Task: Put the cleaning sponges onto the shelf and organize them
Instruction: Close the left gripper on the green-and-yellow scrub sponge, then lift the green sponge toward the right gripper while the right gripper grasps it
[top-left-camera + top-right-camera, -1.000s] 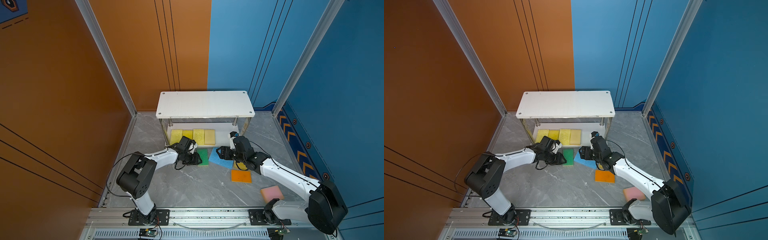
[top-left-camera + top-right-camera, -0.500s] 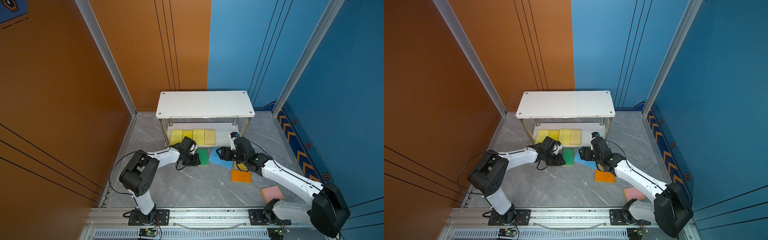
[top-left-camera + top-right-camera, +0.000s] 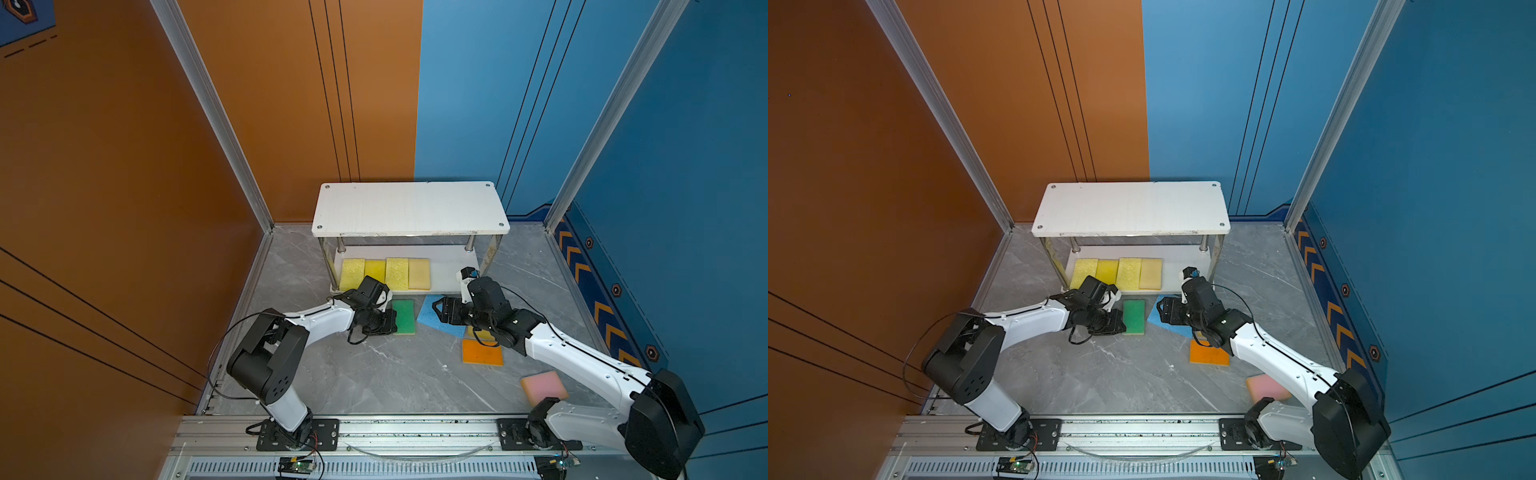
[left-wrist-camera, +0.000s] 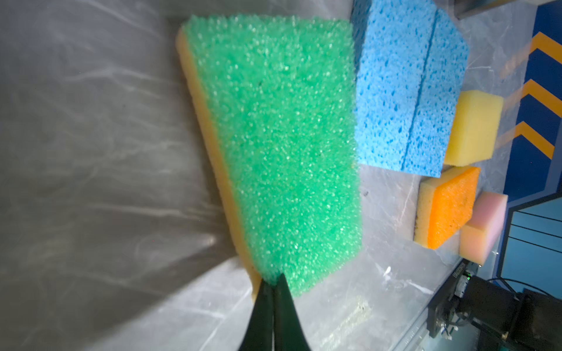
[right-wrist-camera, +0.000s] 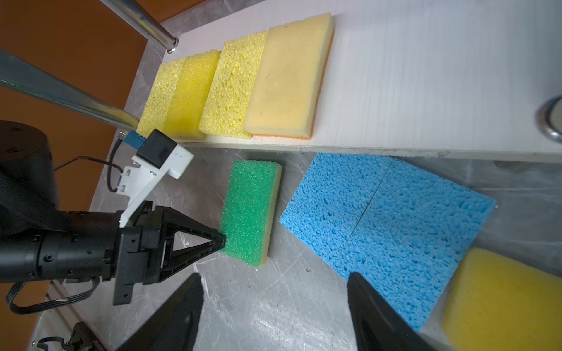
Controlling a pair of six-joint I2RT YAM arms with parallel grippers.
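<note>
In the lower centre of a top view, the left gripper (image 3: 390, 325) lies low over the grey worktop (image 3: 374, 374). Its fingers (image 4: 264, 310) are clenched on one corner of the green-faced sponge (image 3: 404, 316), which lies flat just in front of the shelf (image 3: 409, 210). The pinch looks shallow, so a slow, level lift seems wise before sliding the sponge under the top board. To the right, the right gripper (image 5: 275, 275) hovers with fingers spread and empty near two light blue sponges (image 5: 386, 212). A yellow sponge (image 5: 501, 304), an orange sponge (image 3: 482, 352) and a pink sponge (image 3: 543, 385) lie further right on the worktop. The shelf's top board is bare. Its lower board (image 3: 446, 270) carries a tight row at its left end: three yellow sponges (image 3: 352, 274), then a beige sponge (image 3: 419, 273). The right third is free.
</note>
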